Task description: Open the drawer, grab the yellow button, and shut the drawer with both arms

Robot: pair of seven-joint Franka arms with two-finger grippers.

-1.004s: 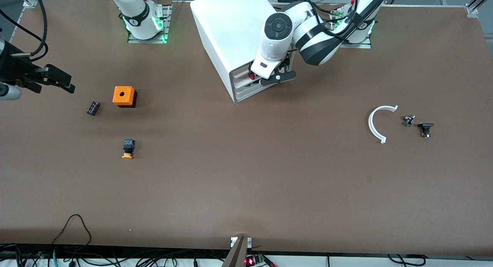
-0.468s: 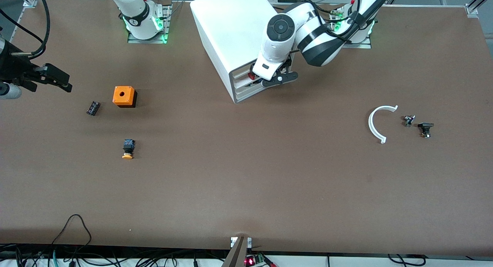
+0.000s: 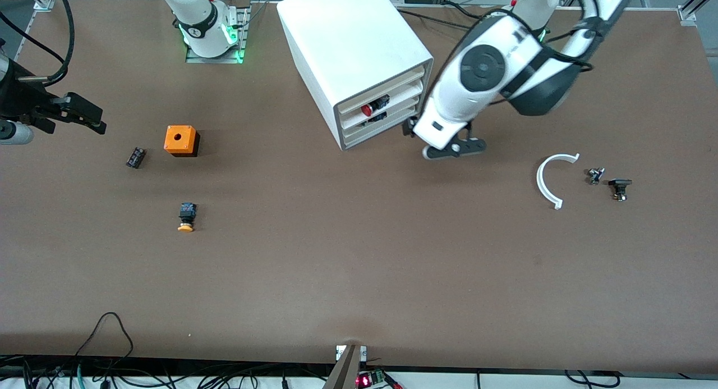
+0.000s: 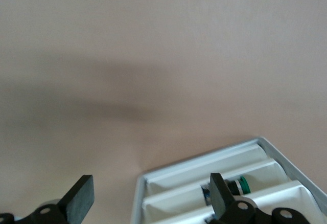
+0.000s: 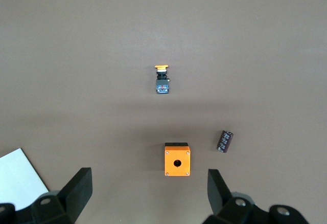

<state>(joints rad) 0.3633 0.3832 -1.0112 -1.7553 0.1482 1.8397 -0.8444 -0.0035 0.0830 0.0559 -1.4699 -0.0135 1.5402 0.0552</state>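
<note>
Black fingers on my left gripper (image 3: 449, 145) stand spread wide with nothing between them, hanging over bare table just off the front of the white drawer cabinet (image 3: 350, 46), toward the left arm's end. In the left wrist view the two pads (image 4: 79, 198) frame empty brown table, with the cabinet's shelves at the edge of the picture and a green-capped part (image 4: 240, 185) lying in one of them. From the front camera the drawers look pushed in, and I can see a red-capped button (image 3: 374, 105) and a darker part (image 3: 374, 118) through the cabinet front.

My right gripper (image 3: 76, 115) waits high over the right arm's end of the table, also fully open and empty, looking straight down on its group of parts. The button (image 3: 186, 216) I was after, orange mushroom cap on a dark body, lies on its side on the open table, nearer the front camera than the orange square box (image 3: 180, 140) and the small dark cylinder (image 3: 136, 157).

I judge the fetch and the drawer closing done, so what remains is clearing out cleanly. I would lift the left arm straight up and away from the cabinet face so the fingers cannot catch a drawer edge, and keep it off the white curved piece (image 3: 549, 178) and the two small parts (image 3: 608, 182) beside it. I would leave the right arm where it is.
</note>
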